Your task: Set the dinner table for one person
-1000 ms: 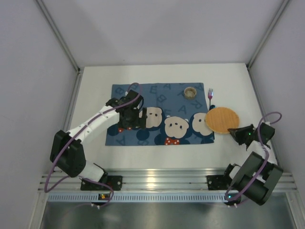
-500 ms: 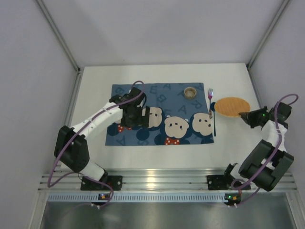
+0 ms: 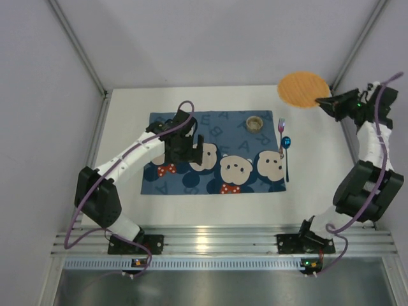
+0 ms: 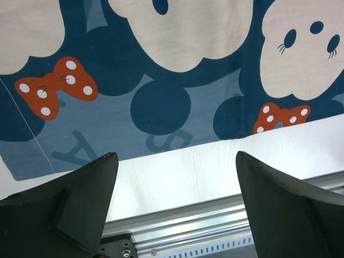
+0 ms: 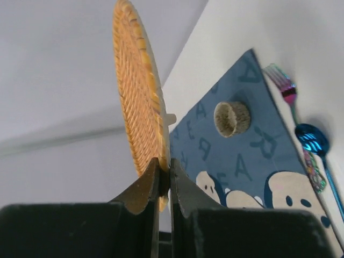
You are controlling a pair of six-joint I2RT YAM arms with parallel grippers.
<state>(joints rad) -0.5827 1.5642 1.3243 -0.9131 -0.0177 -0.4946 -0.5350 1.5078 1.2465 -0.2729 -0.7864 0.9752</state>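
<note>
**A:** Entry: where do we put the dinner table (image 3: 127, 124)?

**B:** It is the white top that fills the floor of the cell, under everything else. A blue placemat (image 3: 191, 185) printed with mouse faces and letters lies flat on its middle, with bare white showing all around it.

**A:** What do we note for the left gripper (image 4: 177, 157)?

**B:** Its jaws stand wide with nothing between them. It hangs over the left part of the placemat. In the left wrist view we see the near hem of the cloth and a strip of table between the two fingers.

**A:** And the right gripper (image 5: 165, 164)?

**B:** It is pinched narrow on the rim of a woven disc (image 3: 303, 89). The arm reaches to the far right corner of the table. In the right wrist view the disc stands on edge above the fingers, with wall behind it.

**A:** Which other items do we log?

**B:** A small cup (image 3: 255, 122) sits on the placemat near its far edge. A fork (image 3: 281, 125) and a blue-bowled spoon (image 3: 286, 142) lie just beside the right hem, close together. We cannot tell whether they touch.
</note>
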